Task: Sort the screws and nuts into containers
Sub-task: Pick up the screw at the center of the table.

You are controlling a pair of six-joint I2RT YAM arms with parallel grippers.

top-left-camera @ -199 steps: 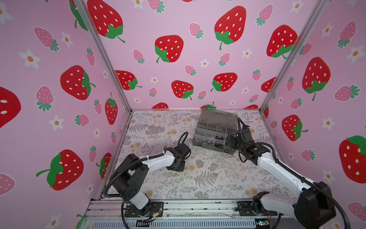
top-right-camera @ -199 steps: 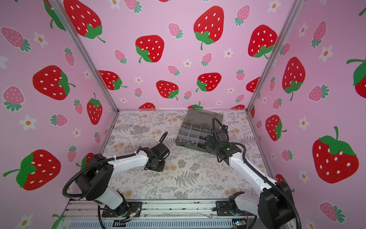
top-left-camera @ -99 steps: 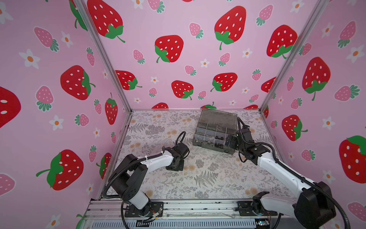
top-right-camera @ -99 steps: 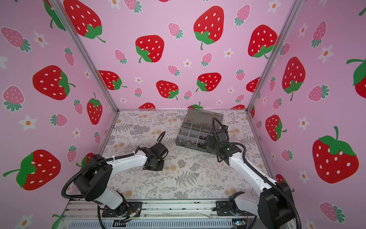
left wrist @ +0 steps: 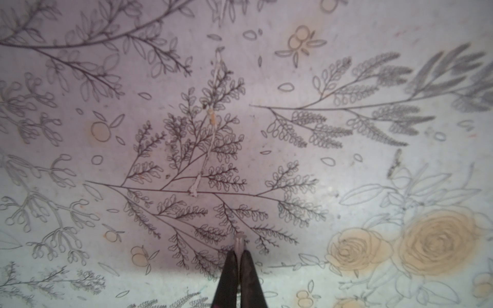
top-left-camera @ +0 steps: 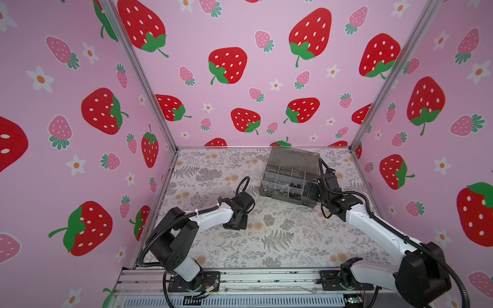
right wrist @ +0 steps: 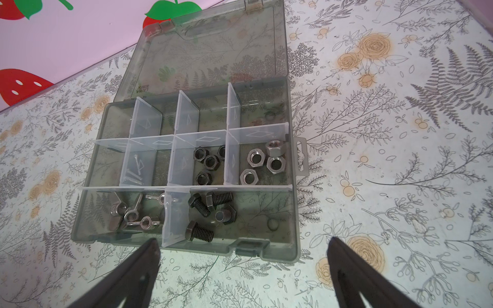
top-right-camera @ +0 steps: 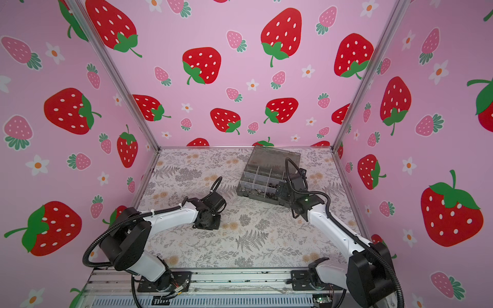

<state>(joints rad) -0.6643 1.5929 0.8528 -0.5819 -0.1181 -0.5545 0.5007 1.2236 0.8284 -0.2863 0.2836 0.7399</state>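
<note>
In a top view the organiser box (top-left-camera: 293, 161) sits near the worktop's (top-left-camera: 266, 240) far right corner. Left wrist view: my left gripper (left wrist: 239, 256) pinches a slim silver screw (left wrist: 238, 241). Right wrist view: my right gripper (right wrist: 242, 241) stands spread before the organiser box.

You face pink walls (top-left-camera: 266, 80) on three sides, printed with red strawberries, white flowers. Metal posts (top-left-camera: 142, 77) at far corners. Bench (top-left-camera: 293, 250) pale, grey ferns, tan roses. Metal rail (top-left-camera: 266, 278) along near edge.
</note>
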